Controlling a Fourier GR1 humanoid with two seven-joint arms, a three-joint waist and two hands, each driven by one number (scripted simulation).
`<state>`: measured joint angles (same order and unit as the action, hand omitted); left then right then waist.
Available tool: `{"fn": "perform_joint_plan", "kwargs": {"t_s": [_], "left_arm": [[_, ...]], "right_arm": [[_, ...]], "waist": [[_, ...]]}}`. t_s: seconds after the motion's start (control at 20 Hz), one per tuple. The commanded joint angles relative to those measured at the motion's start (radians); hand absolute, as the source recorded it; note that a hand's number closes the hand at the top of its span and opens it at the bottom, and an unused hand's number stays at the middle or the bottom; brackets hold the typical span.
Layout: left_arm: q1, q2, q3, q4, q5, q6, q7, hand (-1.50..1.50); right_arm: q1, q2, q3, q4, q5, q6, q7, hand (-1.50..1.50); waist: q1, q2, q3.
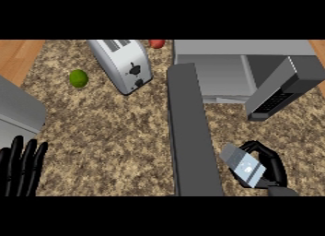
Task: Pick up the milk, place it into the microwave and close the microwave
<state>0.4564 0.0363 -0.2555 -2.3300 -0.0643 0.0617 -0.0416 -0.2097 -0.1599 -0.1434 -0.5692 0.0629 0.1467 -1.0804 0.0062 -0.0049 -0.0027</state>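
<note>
Right hand [272, 167], at five o'clock, has its fingers curled round the milk [243, 165] carton, held tilted above the counter [110, 133]. Microwave [219, 69] stands at one o'clock, its door [192, 133] swung open toward six. Left hand [16, 167] rests at eight o'clock, fingers straight and apart. Toaster [127, 64] sits at eleven, lime [78, 78] at ten.

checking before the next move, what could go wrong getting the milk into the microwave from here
1. The right hand holds the milk carton tilted, close to the open microwave door; swinging it forward could knock the door.
2. The microwave opening looks partly blocked by the dark panel, so the carton might catch going in.
3. The left hand rests open far from the door, so closing needs a long reach.
</note>
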Motion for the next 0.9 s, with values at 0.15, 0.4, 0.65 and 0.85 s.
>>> {"fn": "perform_joint_plan", "kwargs": {"t_s": [0.15,0.4,0.65,0.85], "left_arm": [[-0.018,0.015,0.043,0.022,0.048,-0.019,-0.003,-1.5],[0.078,0.022,0.083,0.02,0.085,-0.036,-0.066,-1.5],[0.033,0.021,0.096,0.009,0.097,-0.028,-0.003,-1.5],[0.028,0.026,0.1,0.003,0.103,-0.041,0.006,-1.5]], "right_arm": [[0.085,0.009,0.043,-0.073,-0.024,0.129,-0.108,1.5],[0.101,0.093,0.082,-0.277,-0.045,0.001,0.088,1.5],[0.101,0.118,0.107,-0.394,-0.024,-0.078,0.17,1.5],[-0.022,0.131,0.116,-0.428,0.007,-0.149,0.294,1.5]], "waist": [[-0.007,0.004,0.003],[-0.004,0.001,0.001],[-0.005,0.003,0.002],[-0.001,0.003,0.002]]}}
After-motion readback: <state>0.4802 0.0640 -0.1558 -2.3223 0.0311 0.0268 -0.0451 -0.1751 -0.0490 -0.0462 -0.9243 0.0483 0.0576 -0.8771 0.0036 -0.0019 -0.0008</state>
